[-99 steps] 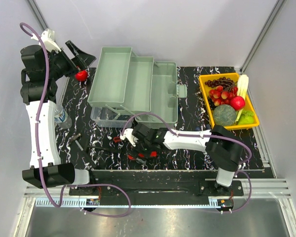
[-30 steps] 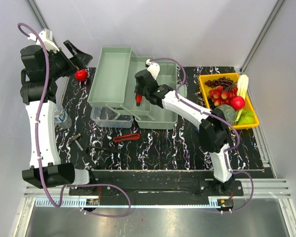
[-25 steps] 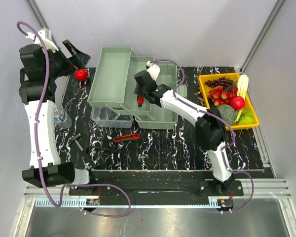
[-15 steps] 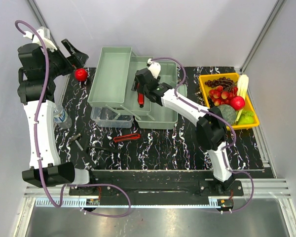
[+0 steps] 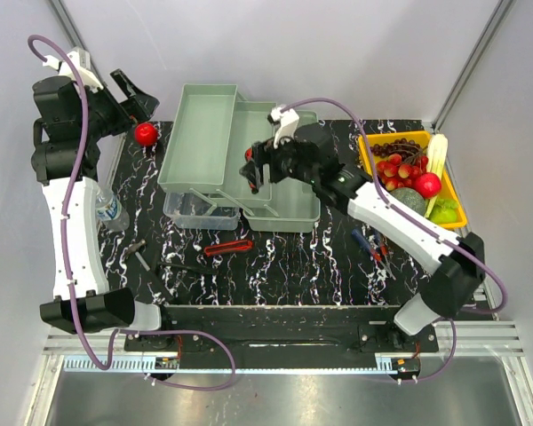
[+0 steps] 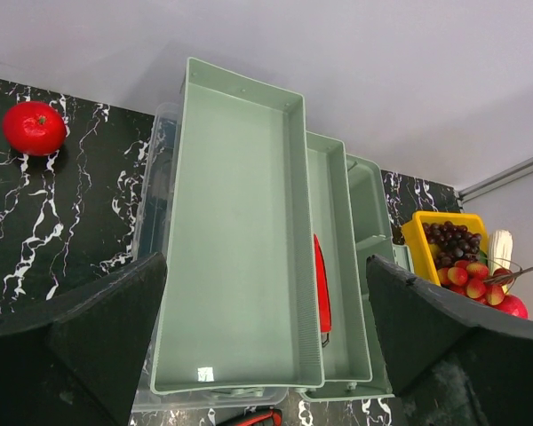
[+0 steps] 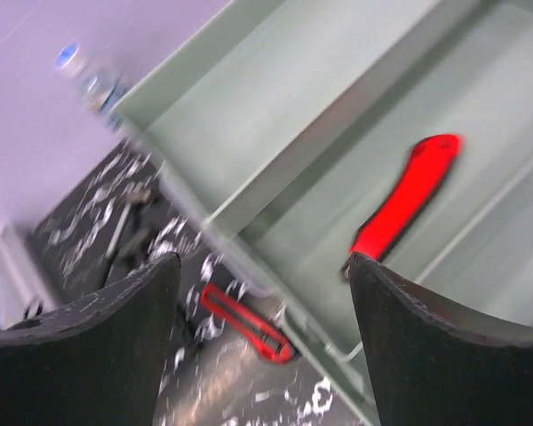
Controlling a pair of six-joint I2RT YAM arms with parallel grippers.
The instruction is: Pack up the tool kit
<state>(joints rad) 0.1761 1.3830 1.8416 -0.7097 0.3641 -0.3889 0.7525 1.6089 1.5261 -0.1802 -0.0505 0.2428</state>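
Note:
The pale green toolbox point(image 5: 289, 182) stands open with its trays folded out, also in the left wrist view point(image 6: 240, 222) and the right wrist view point(image 7: 275, 106). A red tool point(image 6: 322, 284) lies in the middle tray, seen in the right wrist view too point(image 7: 409, 191). My right gripper point(image 5: 256, 173) hovers open and empty just above that tray point(image 7: 265, 266). A red utility knife point(image 5: 228, 248) lies on the table in front of the box point(image 7: 244, 324). Blue-handled tools point(image 5: 369, 247) lie at the right. Black tools point(image 5: 151, 262) lie at the left. My left gripper point(image 5: 129, 98) is open and high at the far left point(image 6: 265, 262).
A yellow tray point(image 5: 366, 155) of fruit stands at the right back. A red fruit point(image 5: 146, 134) lies left of the toolbox, also in the left wrist view point(image 6: 34, 128). A water bottle point(image 5: 111, 211) stands by the left arm. White walls close in the table.
My right gripper took a red tool from the table to the middle tray. The tool now lies in the tray, the gripper is open, and the right elbow has swung right. The left arm barely moved.

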